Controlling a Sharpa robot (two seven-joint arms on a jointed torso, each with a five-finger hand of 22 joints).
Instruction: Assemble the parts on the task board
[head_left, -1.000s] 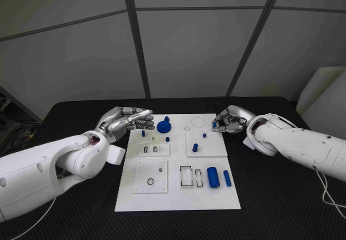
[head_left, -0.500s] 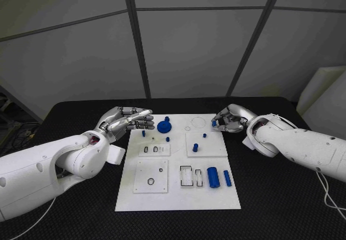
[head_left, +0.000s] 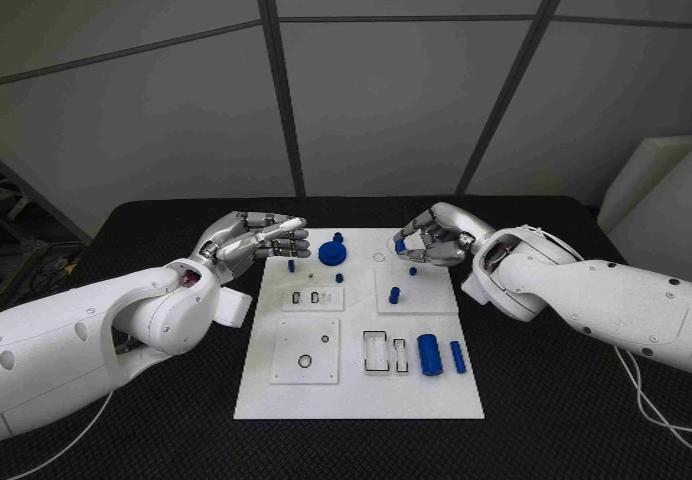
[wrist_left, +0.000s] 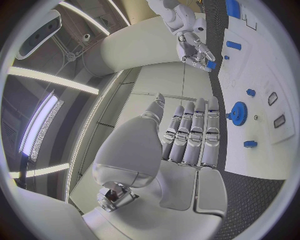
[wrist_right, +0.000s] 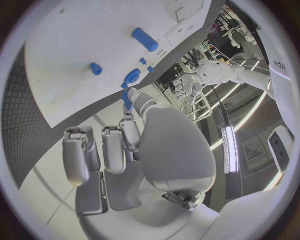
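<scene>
**Right hand carrying a small blue part over the far end of the board**

My right hand (head_left: 430, 237) pinches a small blue peg (head_left: 401, 245) above the far edge of the task board (head_left: 361, 400), near the round outline (head_left: 392, 240) printed there. I judge the step to be seating this peg, so I would lower it upright and slowly, and let go only once it sits.

My left hand (head_left: 260, 243) hovers just beside the board's far left corner, fingers held out nearly straight, holding nothing. The blue gear (head_left: 333, 253) stands between the two hands, close to my path. Two short pegs (head_left: 394, 296) stand nearer on the board, and the large cylinder (head_left: 428, 354) lies well apart, toward me.
</scene>
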